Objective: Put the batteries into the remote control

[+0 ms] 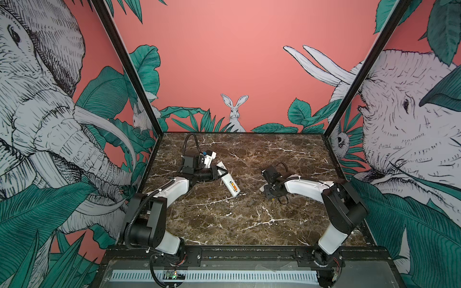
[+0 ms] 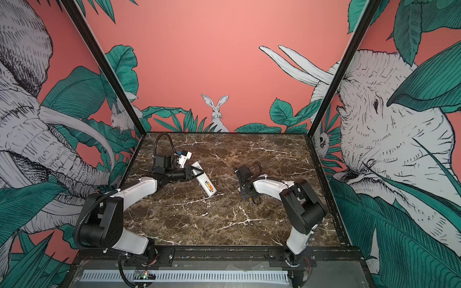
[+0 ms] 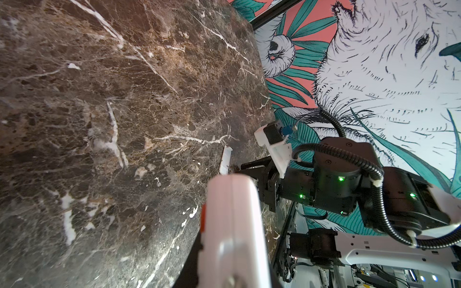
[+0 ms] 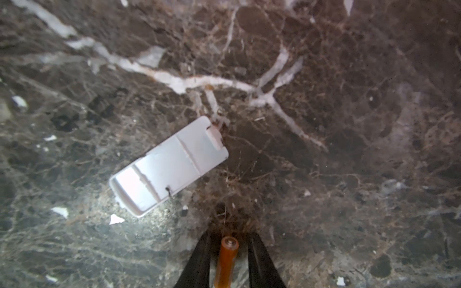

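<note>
Orange battery (image 4: 225,259) lies between down-pointing right end effector's (image 4: 230,235) parted jaws (left end effector (image 1: 222,172) clamps remote (image 1: 232,187)).

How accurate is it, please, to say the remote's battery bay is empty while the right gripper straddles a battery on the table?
No: both top views show the remote control holding one orange battery in its bay. The right gripper does straddle a second battery on the table.

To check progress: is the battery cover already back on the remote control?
No, in the right wrist view the white battery cover lies loose on the marble table, inner side up.
</note>
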Robot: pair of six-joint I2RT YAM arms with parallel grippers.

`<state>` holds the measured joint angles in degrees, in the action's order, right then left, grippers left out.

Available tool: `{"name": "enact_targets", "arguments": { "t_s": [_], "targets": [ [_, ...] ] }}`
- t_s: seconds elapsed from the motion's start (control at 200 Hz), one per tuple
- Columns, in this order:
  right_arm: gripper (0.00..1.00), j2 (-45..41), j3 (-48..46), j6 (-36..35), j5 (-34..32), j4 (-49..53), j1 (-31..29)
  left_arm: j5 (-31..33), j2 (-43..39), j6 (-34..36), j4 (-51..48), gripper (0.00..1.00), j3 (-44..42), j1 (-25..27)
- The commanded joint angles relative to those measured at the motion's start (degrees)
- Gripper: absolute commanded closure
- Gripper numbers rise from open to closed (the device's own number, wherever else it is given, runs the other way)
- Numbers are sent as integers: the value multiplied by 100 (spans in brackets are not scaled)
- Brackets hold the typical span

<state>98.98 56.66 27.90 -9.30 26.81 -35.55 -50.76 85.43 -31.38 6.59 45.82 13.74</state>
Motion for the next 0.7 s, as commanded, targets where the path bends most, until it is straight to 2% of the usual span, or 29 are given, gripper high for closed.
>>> {"name": "enact_targets", "arguments": {
  "t_s": [0.0, 0.38, 0.51, 0.695],
  "targets": [
    [78, 235, -23, 6, 0, 17, 57, -144, -167, 101, 91, 97, 110, 24],
    [93, 232, -205, 42, 200, -145, 55, -175, -176, 83, 125, 97, 80, 41],
    [96, 13, -323, -271, 434, -453, 56, -171, -167, 65, 162, 97, 57, 75],
    [97, -776, -685, -979, 1017, -1161, -3, -153, -123, 62, 243, 97, -2, 137]
  ]
}}
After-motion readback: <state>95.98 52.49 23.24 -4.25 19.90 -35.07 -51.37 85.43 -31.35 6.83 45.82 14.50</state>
